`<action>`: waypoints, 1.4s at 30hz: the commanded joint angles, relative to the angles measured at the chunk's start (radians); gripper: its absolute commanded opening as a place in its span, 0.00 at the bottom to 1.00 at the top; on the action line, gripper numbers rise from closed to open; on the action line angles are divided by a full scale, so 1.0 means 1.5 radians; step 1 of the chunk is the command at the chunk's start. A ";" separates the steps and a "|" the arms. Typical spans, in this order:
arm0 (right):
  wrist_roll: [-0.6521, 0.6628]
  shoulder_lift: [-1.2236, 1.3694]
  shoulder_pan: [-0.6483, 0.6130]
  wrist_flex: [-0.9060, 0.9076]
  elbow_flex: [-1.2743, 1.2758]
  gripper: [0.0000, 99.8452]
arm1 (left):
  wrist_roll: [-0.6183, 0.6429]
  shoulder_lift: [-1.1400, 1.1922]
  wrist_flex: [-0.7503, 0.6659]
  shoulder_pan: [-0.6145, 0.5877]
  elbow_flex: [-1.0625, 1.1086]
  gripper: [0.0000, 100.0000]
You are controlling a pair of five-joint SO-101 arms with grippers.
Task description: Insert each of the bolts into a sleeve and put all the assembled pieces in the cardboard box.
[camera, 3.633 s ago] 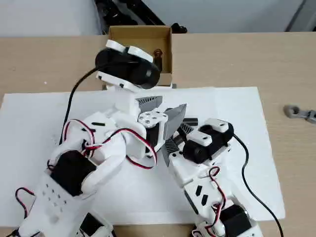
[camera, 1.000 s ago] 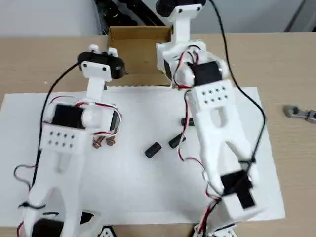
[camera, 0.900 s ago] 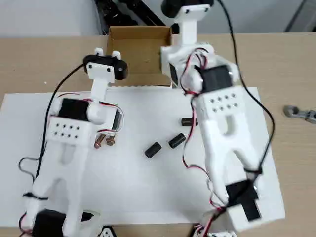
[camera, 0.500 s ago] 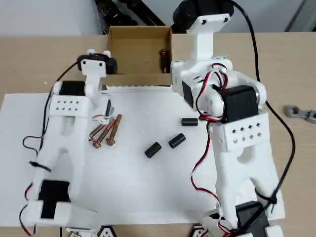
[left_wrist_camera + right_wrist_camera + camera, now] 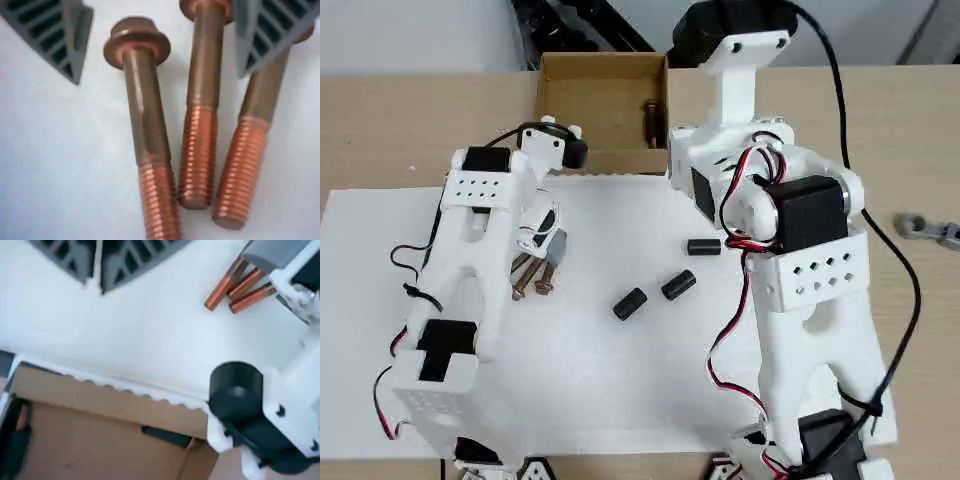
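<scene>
- The left gripper [image 5: 159, 77] hangs over the three bolts [image 5: 528, 272], which lie on the left part of the white sheet [image 5: 620, 390]. Its fingers are spread wide and pinch nothing.
- In the left wrist view one grey finger [image 5: 55, 30] stands clear to the outside of the outermost bolt. The other finger [image 5: 270, 30] overlaps the bolt on the opposite side and hides its head.
- The two remaining bolts lie in the gap between the fingers. Neither finger seems to press on a bolt, though contact is hard to judge from this angle.
- The bolts lie side by side, nearly parallel. In the high view their flanged heads point toward the near edge.
- Three black sleeves [image 5: 678, 285] lie apart from one another in the middle of the sheet, to the right of the bolts and well away from the left gripper.
- The cardboard box [image 5: 600, 158] sits at the far edge of the sheet. One assembled piece [image 5: 650, 110], a bolt in a dark sleeve, lies against its right wall.
- The right gripper [image 5: 96, 284] is over the far part of the sheet, just near the box's near wall. Its fingers look pressed together with only a thin slit between them, and they hold nothing.
- A small metal tool [image 5: 925, 228] lies on the bare table [image 5: 380, 120], far to the right.
</scene>
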 commanded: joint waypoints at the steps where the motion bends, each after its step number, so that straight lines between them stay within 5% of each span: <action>1: -0.006 -0.031 -0.001 0.014 -0.034 0.00 | -0.005 -0.002 0.002 -0.002 -0.028 0.20; 6: -0.038 -0.031 -0.001 0.013 -0.034 0.00 | -0.012 0.021 0.011 -0.003 -0.028 0.29; 13: -0.061 -0.031 -0.001 0.014 -0.034 0.00 | -0.010 0.114 -0.015 -0.066 -0.060 0.29; 23: -0.061 -0.032 -0.003 0.015 -0.034 0.00 | -0.010 0.254 -0.019 -0.036 -0.135 0.29; 30: -0.061 -0.032 -0.002 0.015 -0.034 0.00 | -0.014 0.307 -0.019 -0.038 -0.135 0.21; 36: -0.061 -0.032 -0.002 0.014 -0.034 0.00 | -0.012 0.316 -0.009 -0.036 -0.135 0.00; 42: -0.061 -0.031 -0.002 0.010 -0.034 0.00 | -0.014 0.312 0.002 -0.032 -0.135 0.00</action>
